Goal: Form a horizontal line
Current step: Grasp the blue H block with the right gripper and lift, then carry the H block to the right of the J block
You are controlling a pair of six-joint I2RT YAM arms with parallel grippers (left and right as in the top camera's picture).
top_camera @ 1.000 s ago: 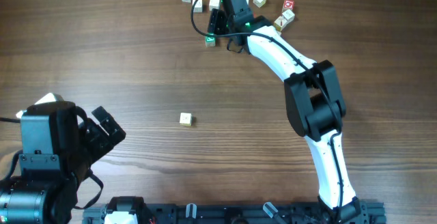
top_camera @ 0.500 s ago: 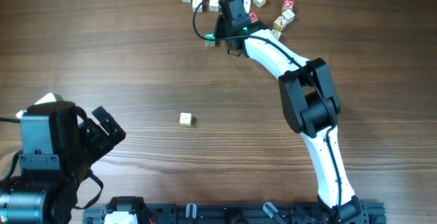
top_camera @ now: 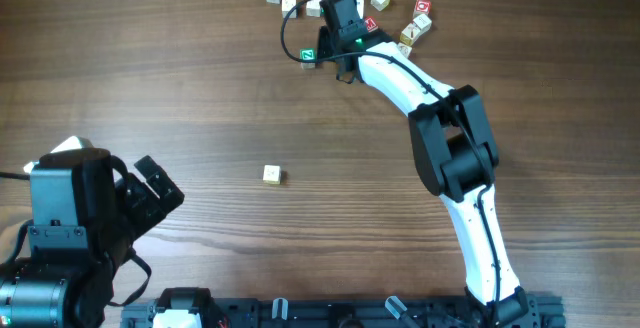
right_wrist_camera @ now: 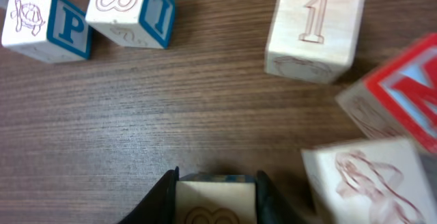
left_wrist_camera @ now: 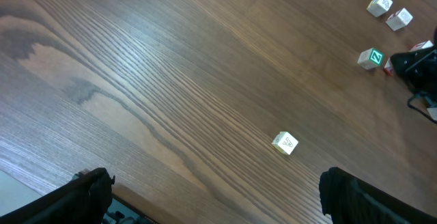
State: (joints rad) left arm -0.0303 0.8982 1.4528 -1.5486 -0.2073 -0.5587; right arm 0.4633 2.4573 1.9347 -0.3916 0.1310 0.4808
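The left claw [left_wrist_camera: 215, 183] rests released at the lower left of the overhead view, its fingers wide apart with nothing between them. It has no part in this step. At the upper middle, the right claw [right_wrist_camera: 216, 177] is clenched on a pale cube [right_wrist_camera: 217, 203], with one finger against each side face.

No row exists yet. Its cubes lie scattered in the cluster at the upper middle of the table [top_camera: 150, 68], and the red cube [right_wrist_camera: 403, 94] with its white M sits just right of the claw.

For a clean lift, I judge the claw should rise straight up before travelling. The red cube and a blurred pale cube [right_wrist_camera: 372, 179] crowd its right finger, and a sideways drag would knock them. A square, centred hold matters too, since a skewed cube would land crooked. The lone cube [top_camera: 271, 174] on open table could anchor the row.

All the cubes are light wood with flat faces and crisp edges, easy to pinch but likely to slide on the smooth, grained table. From the left of the wrist view there is a cube with a blue P [right_wrist_camera: 44, 20], one with a blue I [right_wrist_camera: 130, 9] and one with an engraved 1 [right_wrist_camera: 314, 33]. In the overhead view a green-faced cube [top_camera: 308, 56] lies just left of the claw.
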